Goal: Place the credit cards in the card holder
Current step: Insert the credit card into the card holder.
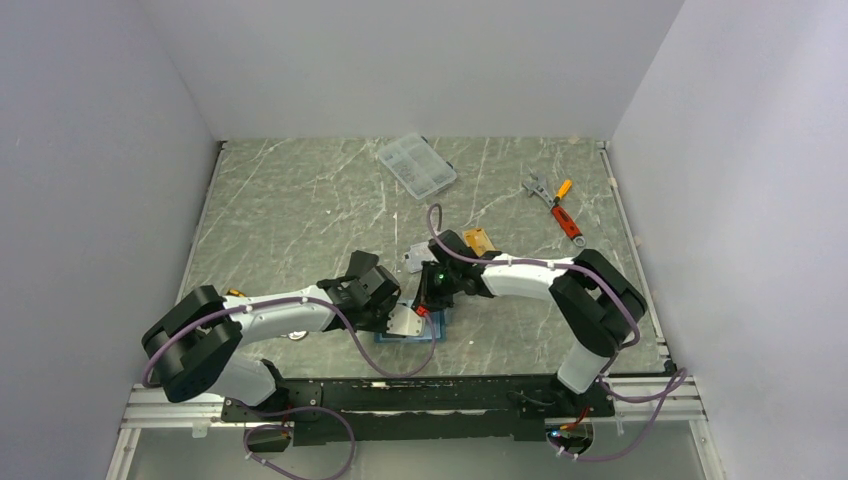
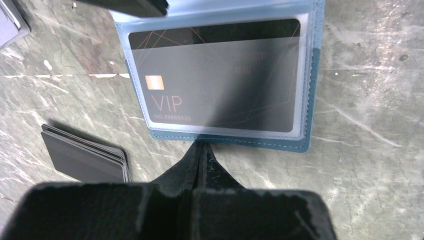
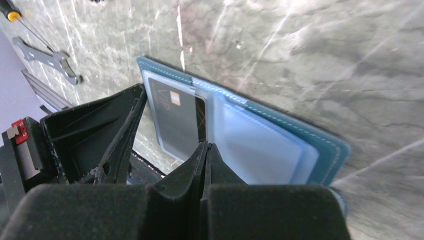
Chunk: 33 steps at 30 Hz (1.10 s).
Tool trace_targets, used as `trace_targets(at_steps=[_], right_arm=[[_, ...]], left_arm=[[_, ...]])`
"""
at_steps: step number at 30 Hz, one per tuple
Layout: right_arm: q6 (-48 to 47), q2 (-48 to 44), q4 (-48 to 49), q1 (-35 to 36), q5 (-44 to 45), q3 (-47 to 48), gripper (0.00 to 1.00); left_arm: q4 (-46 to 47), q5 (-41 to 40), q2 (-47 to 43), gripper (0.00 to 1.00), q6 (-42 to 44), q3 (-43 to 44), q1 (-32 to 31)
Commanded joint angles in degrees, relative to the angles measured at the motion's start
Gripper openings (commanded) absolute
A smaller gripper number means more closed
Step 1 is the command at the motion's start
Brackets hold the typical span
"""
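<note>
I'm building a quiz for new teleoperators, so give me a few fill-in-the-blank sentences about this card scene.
1. The dark plastic card inside the open teal-blue folding card holder bears the word ____.
2. The left gripper has its jaws ____.
3. In the left wrist view, the stack of dark grey cards lies on the grey marbled table, on the holder's ____ side.
Missing words: VIP; shut; left.

Card stack (image 2: 84, 159) flanks the card holder (image 2: 250, 140); opposite side seems free.
</note>
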Motion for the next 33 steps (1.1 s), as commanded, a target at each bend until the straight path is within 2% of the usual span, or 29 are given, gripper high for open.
trace_targets(at_steps=[1, 13, 33], right_arm=[[1.0, -1.4, 2.7, -1.1, -1.1, -0.9, 0.0], [1.0, 5.6, 4.4, 1.1, -2.3, 3.7, 0.0], [2.2, -1.6, 4.3, 0.3, -1.9, -2.1, 0.0]], left_arm=[[0.8, 1.6, 0.2, 0.0, 0.5, 1.2, -0.3], [0.8, 1.6, 1.2, 0.0, 0.2, 2.1, -0.3], [1.4, 1.6, 0.8, 0.0, -0.1, 1.3, -0.3]])
